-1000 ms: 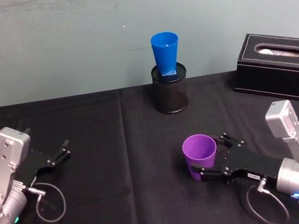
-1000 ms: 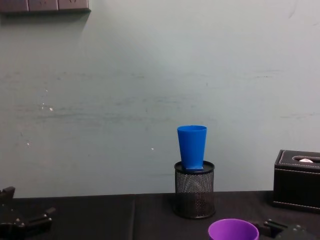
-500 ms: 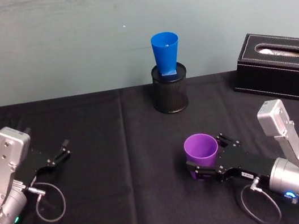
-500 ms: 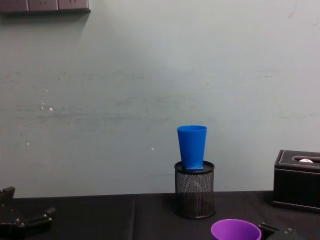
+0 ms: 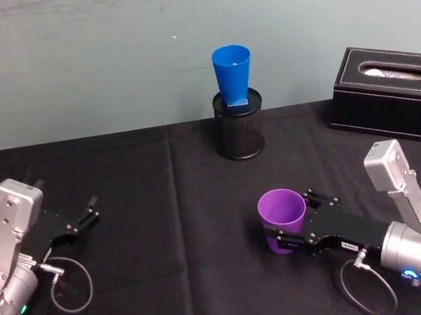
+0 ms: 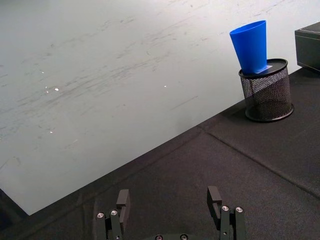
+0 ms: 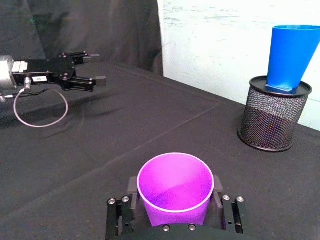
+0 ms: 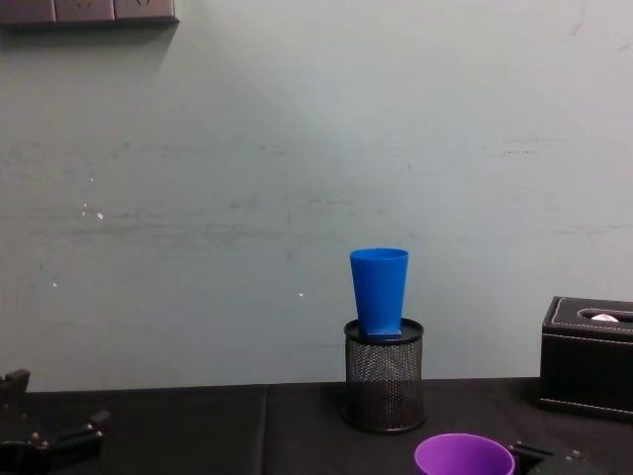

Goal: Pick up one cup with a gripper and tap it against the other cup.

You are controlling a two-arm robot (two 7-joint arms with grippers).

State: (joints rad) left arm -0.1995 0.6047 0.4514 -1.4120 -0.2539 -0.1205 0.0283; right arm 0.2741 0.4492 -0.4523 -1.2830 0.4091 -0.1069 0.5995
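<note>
The purple cup [image 5: 282, 212] stands upright on the black cloth at the front right, its open mouth facing up. My right gripper [image 5: 292, 225] is closing on its lower body, with one black finger on each side [image 7: 131, 194]. The cup's rim [image 8: 463, 455] shows at the bottom edge of the chest view. The blue cup [image 5: 233, 75] sits upright on a black mesh pen holder [image 5: 240, 130] at the back centre, well beyond the purple cup. My left gripper [image 5: 92, 207] rests open at the far left, holding nothing.
A black tissue box [image 5: 398, 92] stands at the back right beside the wall. A cable loop [image 5: 70, 284] lies by the left arm. The black cloth [image 5: 171, 212] between the arms and in front of the pen holder is bare.
The right gripper has begun to close on the purple cup. The left arm and the blue cup have stayed still.
</note>
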